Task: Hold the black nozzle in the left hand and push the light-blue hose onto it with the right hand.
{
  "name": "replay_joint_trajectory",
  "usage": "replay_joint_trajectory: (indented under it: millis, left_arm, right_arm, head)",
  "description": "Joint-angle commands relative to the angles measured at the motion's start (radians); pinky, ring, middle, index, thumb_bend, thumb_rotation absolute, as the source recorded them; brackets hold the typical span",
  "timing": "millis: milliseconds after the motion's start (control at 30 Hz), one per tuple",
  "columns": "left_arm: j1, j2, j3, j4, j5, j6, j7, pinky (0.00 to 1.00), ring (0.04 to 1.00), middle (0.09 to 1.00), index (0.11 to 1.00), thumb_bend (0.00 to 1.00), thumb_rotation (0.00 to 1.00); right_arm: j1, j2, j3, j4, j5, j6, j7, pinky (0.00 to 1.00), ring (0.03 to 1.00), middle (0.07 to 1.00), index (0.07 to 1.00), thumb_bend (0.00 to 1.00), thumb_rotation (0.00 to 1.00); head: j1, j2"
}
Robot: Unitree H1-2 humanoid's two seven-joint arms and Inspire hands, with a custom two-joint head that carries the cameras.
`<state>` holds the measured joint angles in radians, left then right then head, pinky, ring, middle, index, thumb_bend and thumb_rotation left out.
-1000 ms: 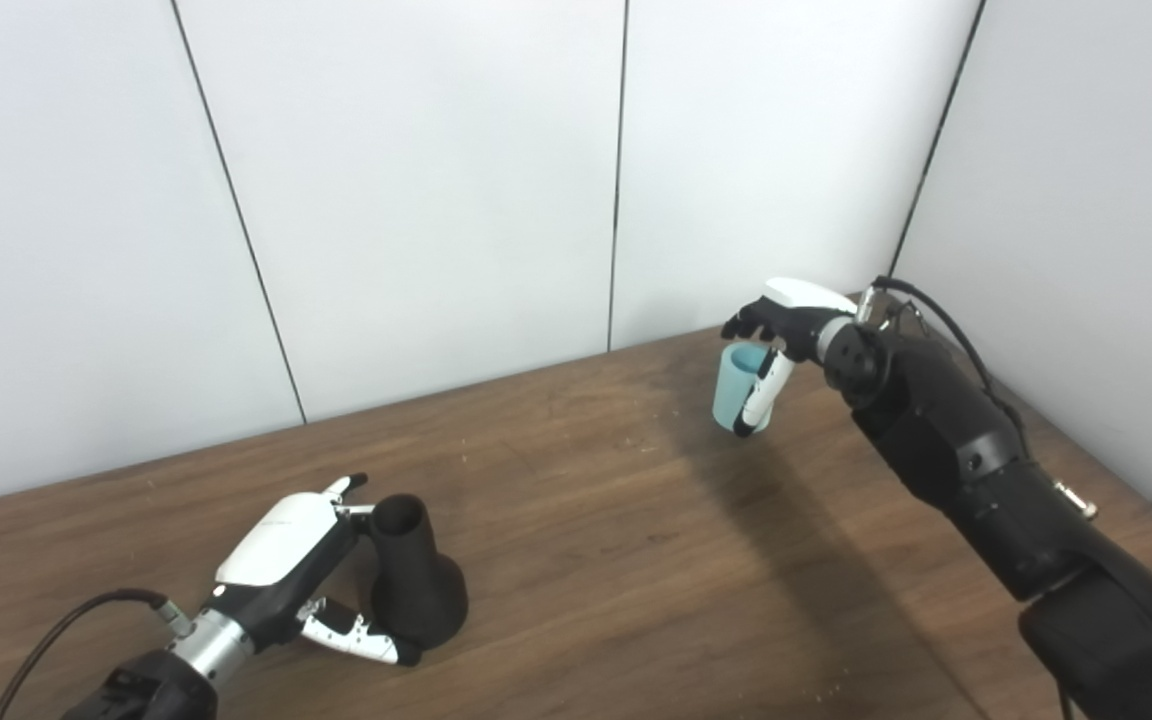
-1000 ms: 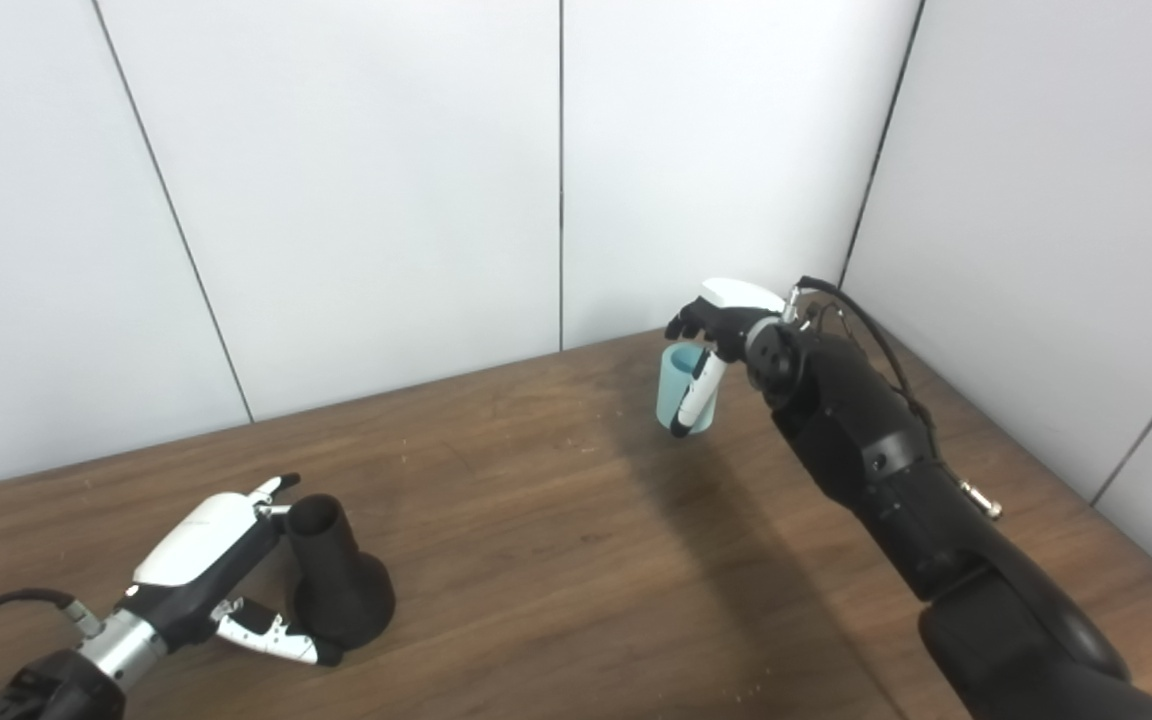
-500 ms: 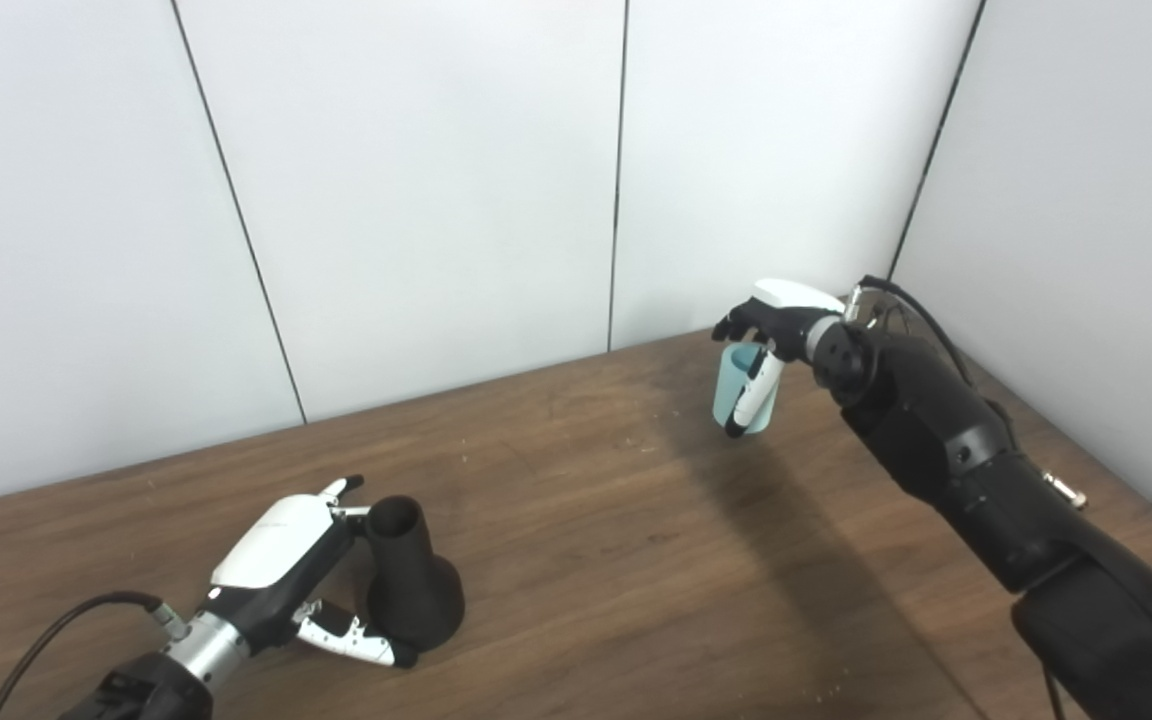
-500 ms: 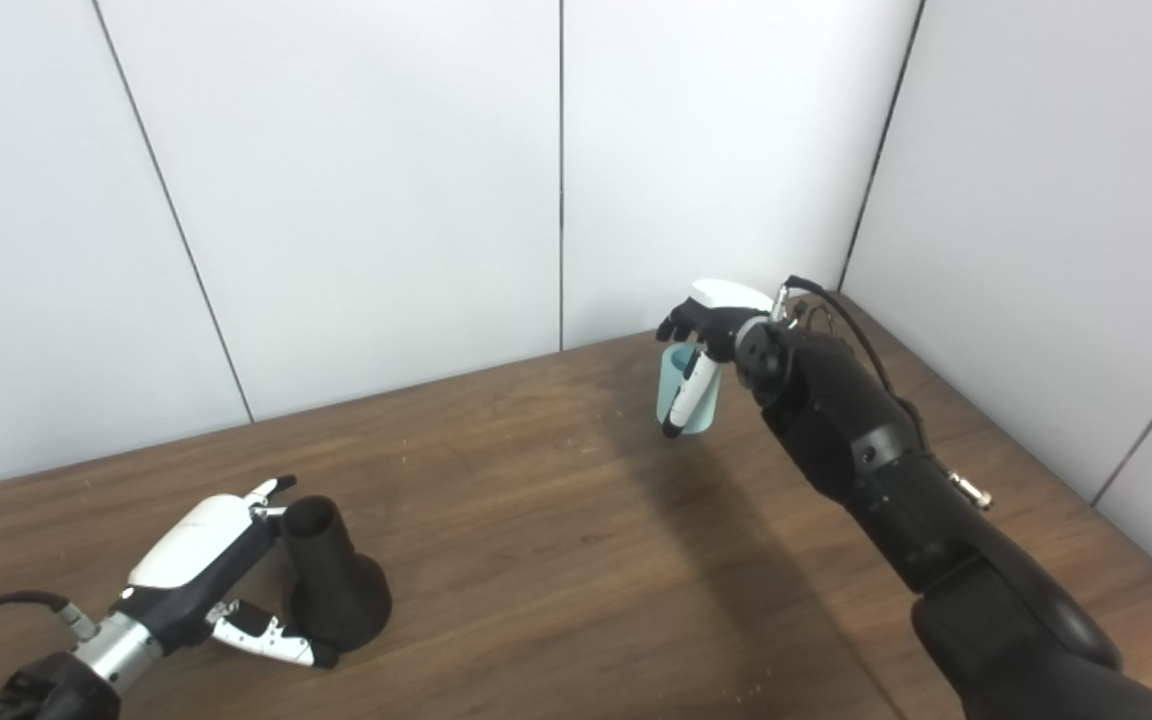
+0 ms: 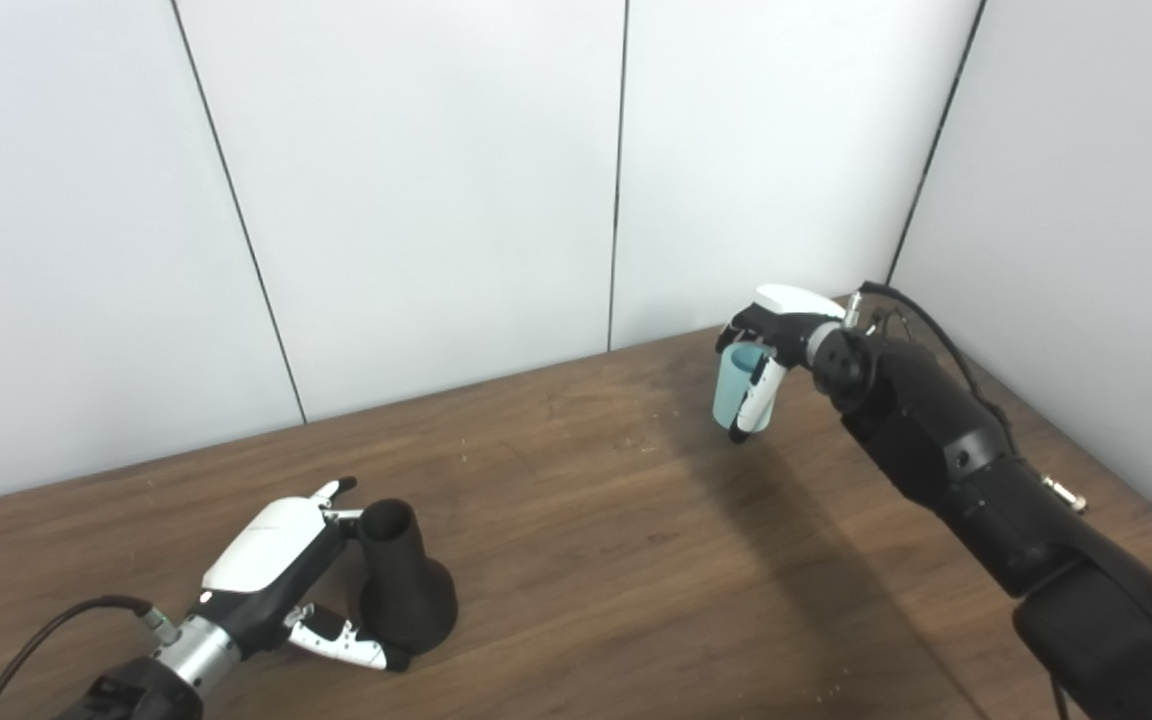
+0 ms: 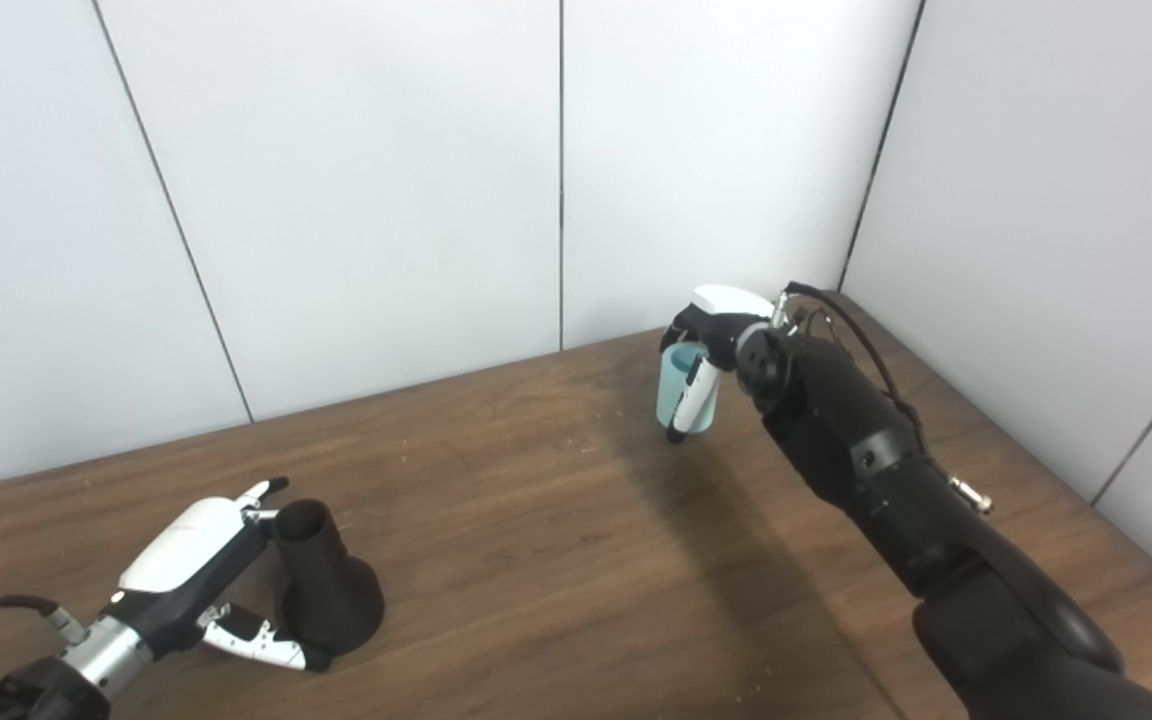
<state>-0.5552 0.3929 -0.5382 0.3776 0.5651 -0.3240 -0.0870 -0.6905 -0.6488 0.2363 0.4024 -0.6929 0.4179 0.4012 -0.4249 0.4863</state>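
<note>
The black nozzle (image 5: 401,585) stands upright on the counter (image 5: 596,560) at the near left, flared base down and open narrow mouth up; the left hand (image 5: 271,565) is beside it on its left side, white-backed, with upper fingers (image 5: 334,490) reaching toward the neck just below the mouth and the thumb (image 5: 346,645) curled round the front of the base; fingers and thumb appear to touch the nozzle, but a firm grip cannot be confirmed; the base rests on the counter.

The light-blue hose (image 5: 736,390), a short tube section, is well apart from the nozzle at the far right of the counter, near the corner of the white wall panels (image 5: 436,200); it is upright with its open end up; the right hand (image 5: 774,335) is closing round it from above and from the right, one white finger (image 5: 758,395) lying down the front of the tube, dark fingers over the rim; whether the hose's lower end touches the counter cannot be determined.

The right arm (image 5: 956,460), black-cased, runs from the lower right corner to that hand; a dark cable (image 5: 56,630) trails from the left wrist; the arm casts a broad shadow across the wood-grain counter between the two objects.
</note>
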Motion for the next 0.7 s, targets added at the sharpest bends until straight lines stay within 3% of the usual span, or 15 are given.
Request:
replay_joint_trajectory:
  millis: [0, 500, 667]
  left_arm:
    - [0.069, 0.069, -0.034, 0.047, 0.080, 0.055, -0.100, 1.00, 0.611, 0.480, 0.482, 0.53, 0.00]
    - [0.065, 0.070, -0.038, 0.047, 0.067, 0.058, -0.118, 1.00, 0.611, 0.475, 0.485, 0.53, 0.00]
    - [0.064, 0.071, -0.039, 0.043, 0.067, 0.058, -0.120, 1.00, 0.607, 0.475, 0.485, 0.53, 0.00]
  right_arm:
    - [-0.028, -0.028, -0.016, -0.021, 0.005, -0.009, -0.034, 0.60, 0.697, 0.741, 0.742, 0.81, 0.03]
    - [-0.012, -0.032, -0.011, -0.018, -0.002, -0.003, -0.069, 0.59, 0.703, 0.714, 0.715, 0.74, 0.00]
    - [-0.009, -0.024, -0.027, -0.007, 0.012, -0.020, -0.106, 0.54, 0.612, 0.631, 0.662, 0.72, 0.00]
  head:
    - [0.002, 0.007]
    - [-0.002, 0.014]
    - [0.000, 0.015]
